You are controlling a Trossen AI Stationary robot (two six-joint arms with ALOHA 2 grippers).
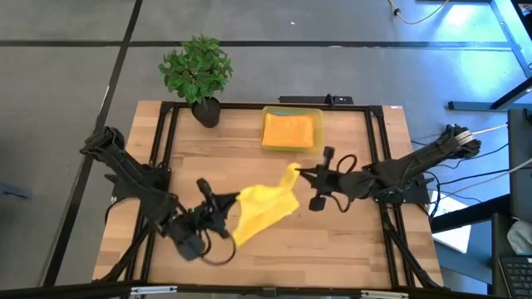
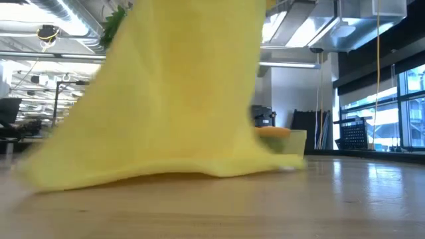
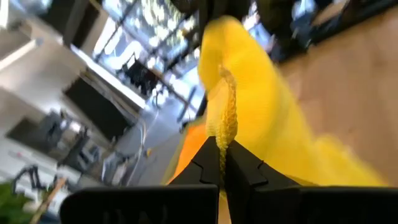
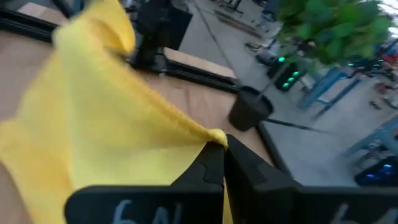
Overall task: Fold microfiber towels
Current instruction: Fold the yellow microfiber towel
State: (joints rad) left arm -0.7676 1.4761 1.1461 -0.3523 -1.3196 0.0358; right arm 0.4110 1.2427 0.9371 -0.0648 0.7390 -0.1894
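Both hands, left hand [image 1: 218, 208] and right hand [image 1: 301, 173], pinched neighbouring corners of the yellow towel [image 1: 259, 209] near the yellow bin [image 1: 292, 130]; folding had barely begun.

You have the towel [image 1: 262, 209] stretched between the left end effector [image 1: 230, 202] and right end effector [image 1: 298, 173], mid-surface [image 1: 349, 241]; bin [image 1: 292, 130] and potted plant [image 1: 198, 75] sit behind
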